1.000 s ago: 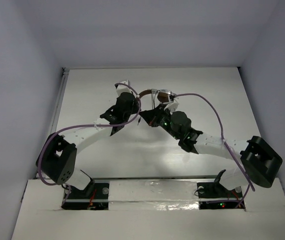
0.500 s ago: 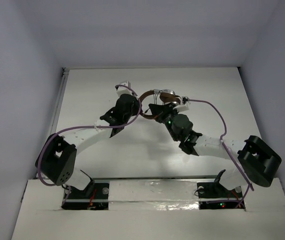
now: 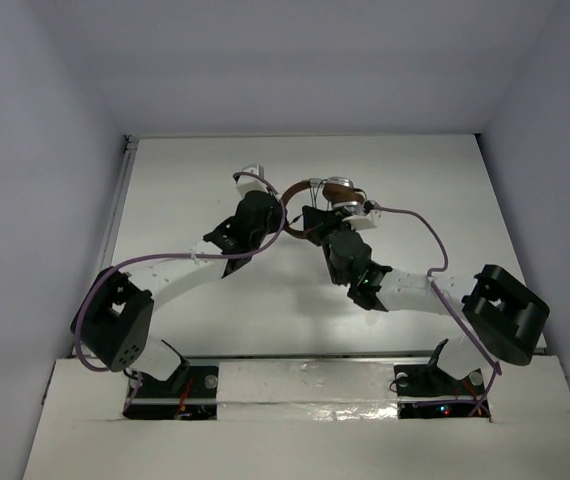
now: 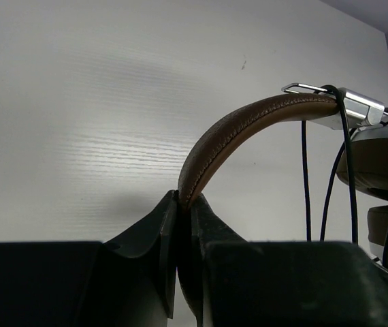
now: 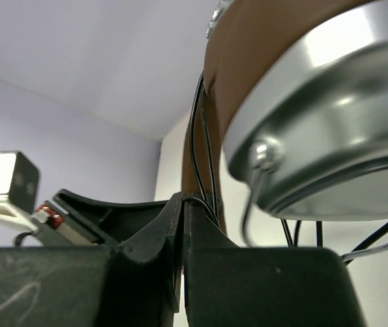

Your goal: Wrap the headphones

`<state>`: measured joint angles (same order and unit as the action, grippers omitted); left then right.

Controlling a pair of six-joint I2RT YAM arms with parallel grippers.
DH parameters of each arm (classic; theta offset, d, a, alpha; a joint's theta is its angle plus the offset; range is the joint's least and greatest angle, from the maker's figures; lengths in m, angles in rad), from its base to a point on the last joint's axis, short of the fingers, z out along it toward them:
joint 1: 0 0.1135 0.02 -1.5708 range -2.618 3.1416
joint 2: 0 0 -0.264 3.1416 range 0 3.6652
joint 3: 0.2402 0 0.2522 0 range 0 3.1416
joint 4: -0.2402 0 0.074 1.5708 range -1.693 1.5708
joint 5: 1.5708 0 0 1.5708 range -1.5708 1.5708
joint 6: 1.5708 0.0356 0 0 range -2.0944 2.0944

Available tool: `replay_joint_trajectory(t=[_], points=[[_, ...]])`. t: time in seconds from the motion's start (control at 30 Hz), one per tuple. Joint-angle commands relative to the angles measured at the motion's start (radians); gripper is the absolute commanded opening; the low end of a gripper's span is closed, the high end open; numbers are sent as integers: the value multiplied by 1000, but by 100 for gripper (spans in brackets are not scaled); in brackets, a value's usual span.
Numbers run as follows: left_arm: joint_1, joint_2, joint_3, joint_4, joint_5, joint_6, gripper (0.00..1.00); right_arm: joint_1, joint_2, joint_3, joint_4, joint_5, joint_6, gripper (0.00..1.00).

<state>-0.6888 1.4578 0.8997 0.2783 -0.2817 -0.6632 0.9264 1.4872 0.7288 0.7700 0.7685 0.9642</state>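
Two grippers share the headphones (image 3: pixel 330 190) near the far middle of the white table (image 3: pixel 435 180); whether the earcups rest on the surface cannot be told. The left gripper (image 4: pixel 184 201) has its jaws pressed together on the brown headband (image 4: pixel 248 119), pinching the leather edge-on. The right gripper (image 5: pixel 184 199) has its jaws closed on the thin black cord (image 5: pixel 197 136), just below a silver earcup (image 5: pixel 330 116).

Over the last second the right arm has drawn its elbow inward and swung its fingertips slightly right, away from the left gripper, carrying the pinched cord with it. In the overhead view the headband shows as an open brown arc between the two grippers. The left arm has hardly shifted and appears to serve as the anchor.

In the left wrist view several strands of cord already cross the metal slider (image 4: pixel 357 105) at the end of the headband and hang down beside the brown pads (image 4: pixel 378 163). This suggests that some turns have been laid and that the right arm's swing is another pass of cord around the band. The wrap looks partly done. How much cord is left loose is hidden behind the arms.
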Motion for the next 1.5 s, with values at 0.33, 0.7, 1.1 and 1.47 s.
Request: replay_joint_trajectory(t=[0.33, 0.7, 1.1, 1.47], points=[[-32, 30, 122, -14, -68, 11, 0, 14, 160, 139, -121, 244, -38, 0], [-32, 105, 228, -71, -65, 42, 0, 43, 286, 218, -135, 183, -99, 0], [54, 205, 334, -93, -27, 93, 0, 43, 194, 159, -245, 29, -87, 28], [133, 246, 412, -131, 84, 108, 0, 43, 125, 190, -388, -70, -134, 34]])
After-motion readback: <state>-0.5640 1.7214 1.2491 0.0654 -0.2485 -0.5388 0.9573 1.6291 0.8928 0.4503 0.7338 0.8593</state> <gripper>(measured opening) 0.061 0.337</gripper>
